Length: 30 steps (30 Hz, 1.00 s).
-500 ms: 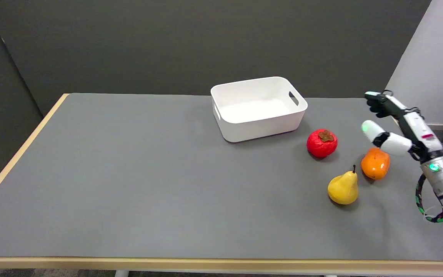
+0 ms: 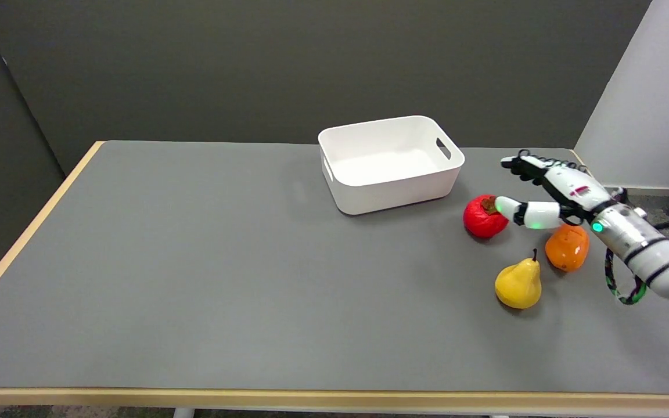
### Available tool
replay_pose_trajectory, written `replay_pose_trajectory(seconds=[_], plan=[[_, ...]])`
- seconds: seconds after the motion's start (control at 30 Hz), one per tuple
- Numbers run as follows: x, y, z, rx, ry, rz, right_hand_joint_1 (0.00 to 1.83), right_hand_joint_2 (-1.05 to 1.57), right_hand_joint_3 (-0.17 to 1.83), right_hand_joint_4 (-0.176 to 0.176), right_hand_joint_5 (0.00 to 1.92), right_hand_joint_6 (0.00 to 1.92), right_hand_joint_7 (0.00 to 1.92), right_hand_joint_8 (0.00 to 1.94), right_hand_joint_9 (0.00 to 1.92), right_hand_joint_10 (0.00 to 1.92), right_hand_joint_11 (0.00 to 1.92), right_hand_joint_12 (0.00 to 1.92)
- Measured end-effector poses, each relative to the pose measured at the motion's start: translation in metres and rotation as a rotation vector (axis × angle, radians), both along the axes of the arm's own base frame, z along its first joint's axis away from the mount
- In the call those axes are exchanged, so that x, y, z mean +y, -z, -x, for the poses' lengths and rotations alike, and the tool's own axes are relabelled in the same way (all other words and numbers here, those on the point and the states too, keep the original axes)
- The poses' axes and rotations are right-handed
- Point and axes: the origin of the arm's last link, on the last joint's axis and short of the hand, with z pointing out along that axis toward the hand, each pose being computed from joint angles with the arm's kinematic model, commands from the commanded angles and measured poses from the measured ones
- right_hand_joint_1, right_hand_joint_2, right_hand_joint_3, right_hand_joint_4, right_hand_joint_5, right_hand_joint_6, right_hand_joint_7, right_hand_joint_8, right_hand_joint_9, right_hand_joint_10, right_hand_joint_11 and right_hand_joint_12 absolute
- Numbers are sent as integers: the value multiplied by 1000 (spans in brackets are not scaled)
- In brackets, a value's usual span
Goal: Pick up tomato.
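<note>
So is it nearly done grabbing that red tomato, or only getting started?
Early stage. Done: the robot hand has reached over the table, above the round red tomato. In hand: nothing yet; its fingers are spread and the white thumb tip overlaps the tomato's top in this view, though contact can't be confirmed. Left: closing around the tomato and lifting it; it sits on the grey table beside the white plastic bin.

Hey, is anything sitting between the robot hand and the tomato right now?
Nothing visible does. The robot hand is open right beside the tomato, one fingertip overlapping its right edge in this view. The orange fruit and pear lie nearer the camera, off that path.
</note>
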Motion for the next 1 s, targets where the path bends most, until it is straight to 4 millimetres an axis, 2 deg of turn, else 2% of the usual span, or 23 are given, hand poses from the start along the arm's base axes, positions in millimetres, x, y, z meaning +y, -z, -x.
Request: replay_pose_trajectory(seconds=[0.2,0.43,0.73,1.0], plan=[[-23,9,-10,113,124,-47,230,576,829,38,138,339,264,315,208,741,130,1306],[-39,25,-23,197,209,-124,213,568,832,39,130,334,256,309,203,732,130,1305],[-42,44,-22,251,301,-210,213,568,828,39,129,332,240,303,196,728,132,1308],[-38,48,-15,276,359,-240,225,567,831,42,118,328,217,290,185,707,122,1296]])
